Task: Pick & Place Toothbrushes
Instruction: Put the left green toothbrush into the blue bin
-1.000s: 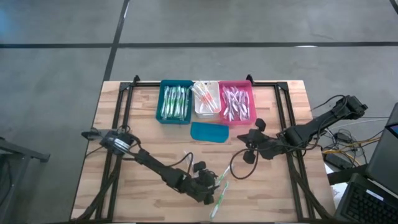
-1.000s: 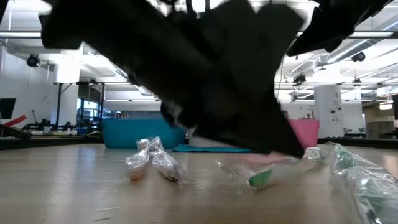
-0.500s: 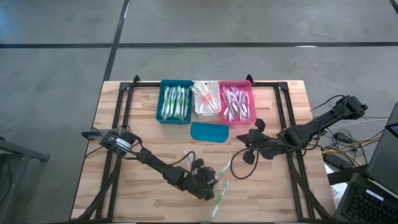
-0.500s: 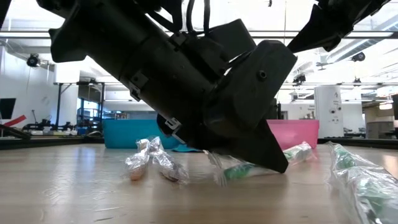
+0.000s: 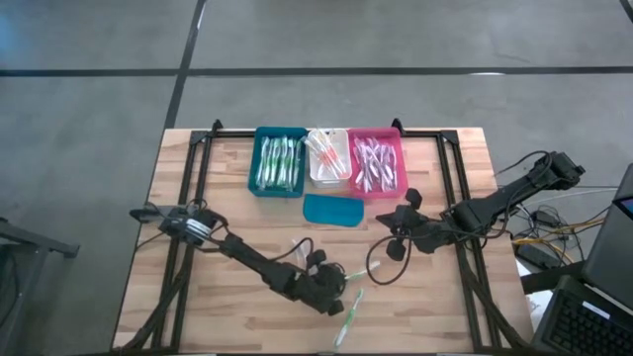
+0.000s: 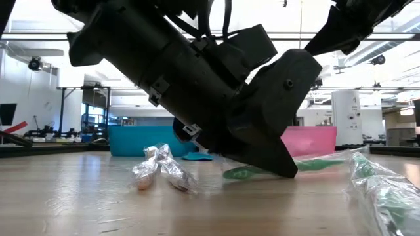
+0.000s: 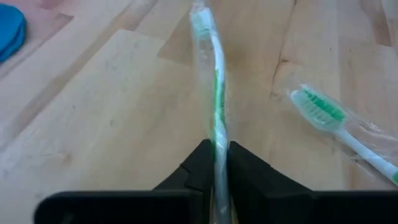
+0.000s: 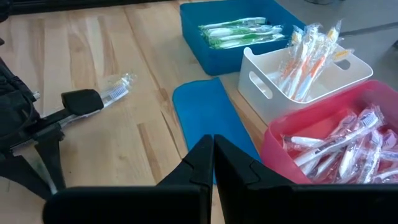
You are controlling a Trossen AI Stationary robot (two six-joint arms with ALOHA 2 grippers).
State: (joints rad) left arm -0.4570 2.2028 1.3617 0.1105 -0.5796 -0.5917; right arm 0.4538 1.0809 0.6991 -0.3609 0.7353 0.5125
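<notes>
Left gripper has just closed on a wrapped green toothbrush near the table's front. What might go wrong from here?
1. The left gripper pinches the green toothbrush near its middle, over crinkly wrapper, so it may swing or slip out during the lift.
2. A second green toothbrush lies close beside; the wrapper could snag and drag it.
3. The teal bin is already well filled, so a tilted brush may land across the rim.

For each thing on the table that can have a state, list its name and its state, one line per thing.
Left end effector: shut on a green toothbrush.
Right end effector: shut, empty, above the teal lid.
Second green toothbrush: lying wrapped on the table.
Blue bin: holds green toothbrushes.
White bin: holds orange toothbrushes.
Pink bin: holds toothbrushes.
</notes>
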